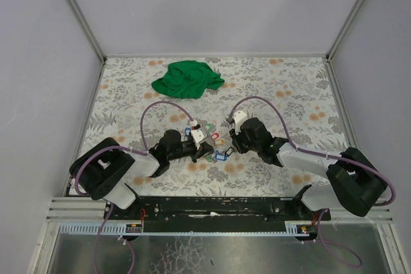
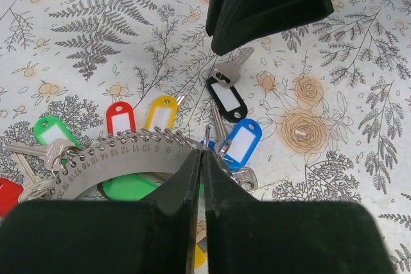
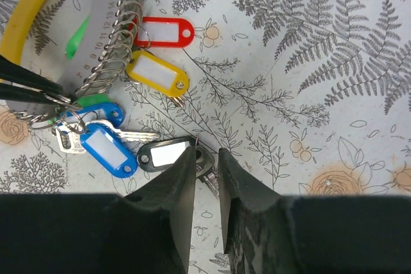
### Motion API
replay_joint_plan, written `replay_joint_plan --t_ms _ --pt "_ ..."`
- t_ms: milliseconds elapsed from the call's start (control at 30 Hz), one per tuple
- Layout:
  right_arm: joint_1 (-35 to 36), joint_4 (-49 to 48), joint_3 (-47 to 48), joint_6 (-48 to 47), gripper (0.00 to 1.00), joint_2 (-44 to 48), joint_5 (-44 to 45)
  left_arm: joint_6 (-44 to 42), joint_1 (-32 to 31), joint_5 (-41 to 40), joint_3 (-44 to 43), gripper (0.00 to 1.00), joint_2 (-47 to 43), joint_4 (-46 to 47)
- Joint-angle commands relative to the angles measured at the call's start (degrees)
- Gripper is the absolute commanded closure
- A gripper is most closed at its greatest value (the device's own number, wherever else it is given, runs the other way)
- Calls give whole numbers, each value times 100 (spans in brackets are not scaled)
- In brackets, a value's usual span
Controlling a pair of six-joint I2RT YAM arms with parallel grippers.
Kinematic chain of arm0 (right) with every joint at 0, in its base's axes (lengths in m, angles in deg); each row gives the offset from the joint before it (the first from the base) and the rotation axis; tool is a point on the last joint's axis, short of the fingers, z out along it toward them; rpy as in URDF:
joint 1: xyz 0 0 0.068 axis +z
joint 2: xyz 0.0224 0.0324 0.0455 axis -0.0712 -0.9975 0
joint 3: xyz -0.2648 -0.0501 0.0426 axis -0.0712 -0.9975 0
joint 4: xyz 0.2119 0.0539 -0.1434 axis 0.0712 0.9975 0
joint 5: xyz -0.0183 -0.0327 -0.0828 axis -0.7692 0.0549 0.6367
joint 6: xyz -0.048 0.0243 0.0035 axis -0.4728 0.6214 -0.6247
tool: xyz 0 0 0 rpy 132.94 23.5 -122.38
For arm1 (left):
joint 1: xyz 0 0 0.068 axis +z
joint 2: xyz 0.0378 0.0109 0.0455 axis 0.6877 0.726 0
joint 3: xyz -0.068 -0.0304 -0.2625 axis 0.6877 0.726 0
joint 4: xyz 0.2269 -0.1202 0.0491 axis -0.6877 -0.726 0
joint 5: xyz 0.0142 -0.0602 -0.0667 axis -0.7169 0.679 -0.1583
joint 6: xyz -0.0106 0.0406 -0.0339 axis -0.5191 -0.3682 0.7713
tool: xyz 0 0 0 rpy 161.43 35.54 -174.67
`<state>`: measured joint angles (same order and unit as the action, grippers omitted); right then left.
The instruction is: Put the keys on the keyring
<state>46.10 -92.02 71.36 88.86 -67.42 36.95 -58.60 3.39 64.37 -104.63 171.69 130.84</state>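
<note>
Crowded at near middle by keys point(image 1: 217, 152) and keyring point(image 3: 114, 30), with left claw point(image 2: 201, 158) and right claw point(image 3: 207, 155) nearly tip to tip over them. Blocked at far middle by cloth point(image 1: 186, 79). Open elsewhere on counter point(image 1: 289, 94), far left and far right corners especially. Hemmed by walls point(image 1: 212, 4) on three sides.

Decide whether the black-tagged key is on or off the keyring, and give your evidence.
Off. The black-tagged key lies flat on the table, apart from the keyring; no keyring loop passes through it.

Your top camera looked down from above and behind; both wrist cameras, close to the surface point(image 1: 289, 94), shared the keys point(image 2: 244, 142).
</note>
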Motion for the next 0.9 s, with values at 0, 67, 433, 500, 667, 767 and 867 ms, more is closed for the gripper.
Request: replay_joint_plan --t_ms 0,67,433,500,667,767,867 --pt "-37 -448 67 395 73 -145 169 72 26 -148 -109 100 -122 164" --pt "-36 -439 104 426 73 -286 106 73 35 -147 -120 100 -120 164" --pt "-37 -178 340 462 75 -631 -36 72 39 -129 -113 100 -124 170" --pt "-41 -204 337 479 75 -635 -84 78 36 -129 -114 100 -121 162" --pt "-43 -241 320 491 73 -491 -144 74 36 -104 -128 100 -113 140" --pt "-36 -275 275 465 72 -351 -238 77 36 -89 -135 100 -99 143" --pt "-30 -317 241 450 73 -299 -220 75 36 -81 -137 100 -96 139"
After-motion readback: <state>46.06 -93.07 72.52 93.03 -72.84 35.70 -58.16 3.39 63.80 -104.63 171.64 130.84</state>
